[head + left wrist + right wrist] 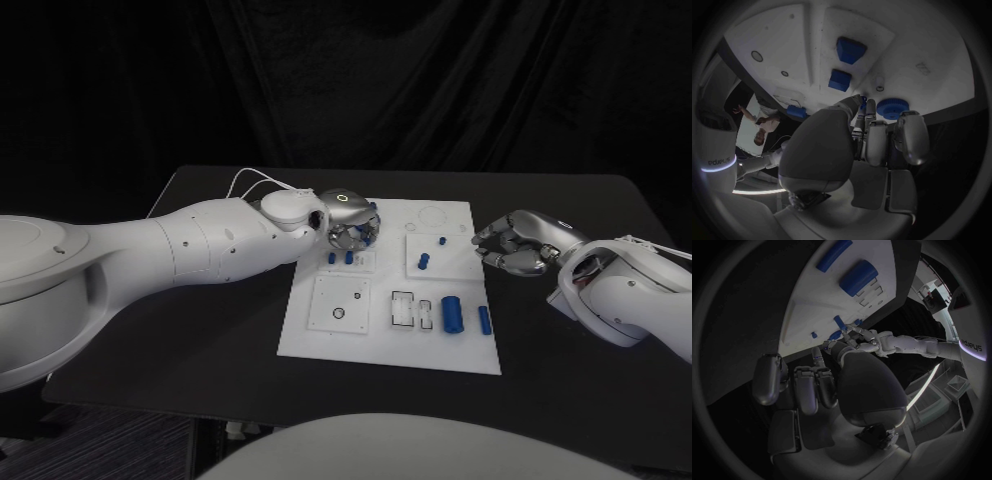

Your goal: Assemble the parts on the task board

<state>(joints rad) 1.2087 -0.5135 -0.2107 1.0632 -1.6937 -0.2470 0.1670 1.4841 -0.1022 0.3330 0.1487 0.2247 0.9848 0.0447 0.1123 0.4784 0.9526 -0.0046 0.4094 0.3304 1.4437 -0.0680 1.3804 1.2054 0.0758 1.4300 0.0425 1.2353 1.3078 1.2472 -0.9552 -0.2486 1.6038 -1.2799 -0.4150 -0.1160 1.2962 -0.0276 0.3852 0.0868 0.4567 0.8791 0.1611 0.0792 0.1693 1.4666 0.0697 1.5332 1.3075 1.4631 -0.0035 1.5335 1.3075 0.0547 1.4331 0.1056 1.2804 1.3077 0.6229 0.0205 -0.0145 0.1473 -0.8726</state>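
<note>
The white task board (378, 338) lies in the middle of the black table. My left hand (348, 222) hangs over its far left part, fingertips drawn together on a small blue part (862, 104) that is mostly hidden. A blue gear (892, 108) lies right beside those fingers. Two small blue pieces (340, 258) stand just below the hand. Further right are a blue peg (424, 262), a blue cylinder (451, 313) and a slim blue piece (483, 320). My right hand (513, 245) hovers off the board's right edge, fingers curled in, holding nothing.
Two blue blocks (850, 49) (840, 80) sit on the board just this side of my left hand. White inset tiles (342, 303) with holes take up the board's near left. Bare black table (202, 330) surrounds the board on all sides.
</note>
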